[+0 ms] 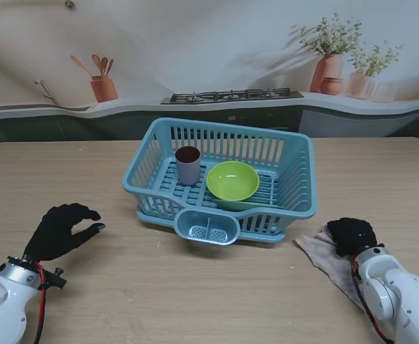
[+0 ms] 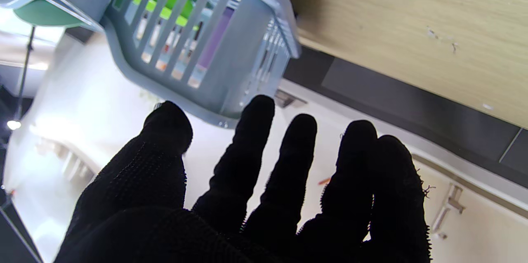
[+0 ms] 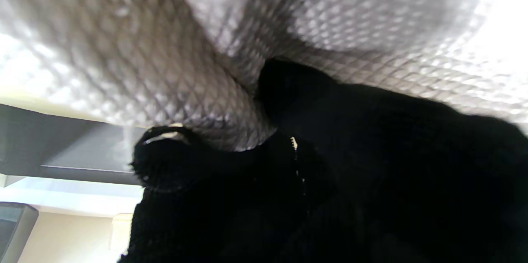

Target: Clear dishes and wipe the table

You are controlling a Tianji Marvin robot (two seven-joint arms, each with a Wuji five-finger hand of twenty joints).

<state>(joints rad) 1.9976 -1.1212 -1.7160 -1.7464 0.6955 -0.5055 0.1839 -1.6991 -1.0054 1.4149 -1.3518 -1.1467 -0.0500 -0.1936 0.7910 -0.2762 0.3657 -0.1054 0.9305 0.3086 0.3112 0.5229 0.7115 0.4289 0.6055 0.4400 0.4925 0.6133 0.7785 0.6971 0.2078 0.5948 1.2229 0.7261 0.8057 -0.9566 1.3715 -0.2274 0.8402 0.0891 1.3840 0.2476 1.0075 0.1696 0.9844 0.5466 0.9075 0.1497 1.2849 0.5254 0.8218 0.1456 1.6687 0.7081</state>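
With the cup [image 1: 188, 164] and green bowl [image 1: 232, 180] already in the basket [image 1: 295, 179] at table centre, clearing looks done; wiping remains, the right hand [image 1: 351, 236] clenched on the cloth [image 1: 317, 252] at four o'clock, the left hand [image 1: 62, 231] spread empty at eight.

Both hands wear black knit gloves: the left hand [image 1: 61, 231] and the right hand [image 1: 352, 236]. The forearms are glossy white shells (rounded, silver-ringed at the left wrist), with a red cable [image 1: 40, 290] along the left one.
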